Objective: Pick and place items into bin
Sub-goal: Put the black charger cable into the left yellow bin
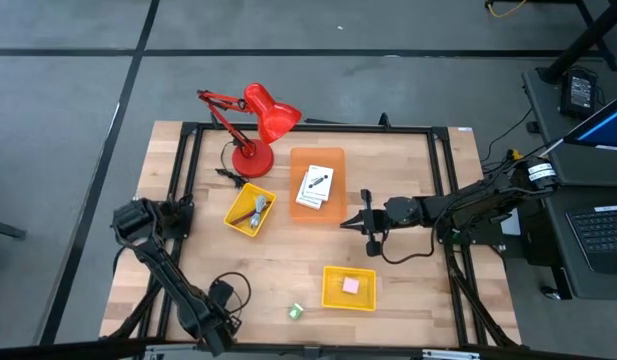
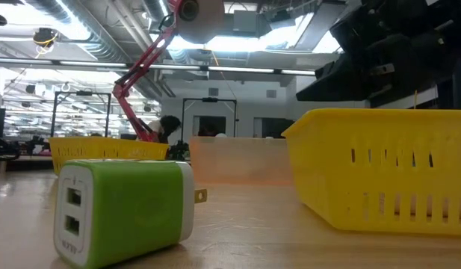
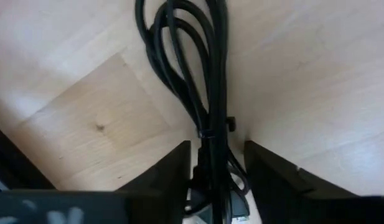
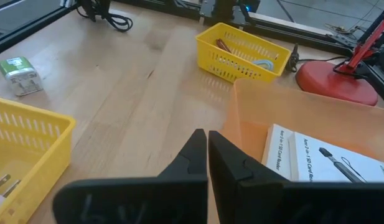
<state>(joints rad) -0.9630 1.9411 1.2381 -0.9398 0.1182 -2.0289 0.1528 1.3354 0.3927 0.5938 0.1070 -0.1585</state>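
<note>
A bundled black cord (image 1: pixel 236 288) (image 3: pixel 192 81) lies on the wood table near its front left. My left gripper (image 1: pixel 220 300) (image 3: pixel 216 146) points down over it, open, one finger on either side of the bundle with a narrow gap each side. A green block with plug prongs (image 1: pixel 296 312) (image 2: pixel 122 209) lies on its side near the front edge. A pink block (image 1: pixel 350 285) sits in a yellow bin (image 1: pixel 348 290). A white card box (image 1: pixel 315 186) (image 4: pixel 328 158) lies in an orange bin (image 1: pixel 318 160). My right gripper (image 1: pixel 346 222) (image 4: pixel 207 149) hovers shut beside the orange bin.
A second yellow bin (image 1: pixel 250 210) (image 4: pixel 241 46) with small items stands left of the orange bin. A red desk lamp (image 1: pixel 256 125) stands at the back. A black frame (image 1: pixel 308 128) rims the table. Bare wood lies between the bins and the cord.
</note>
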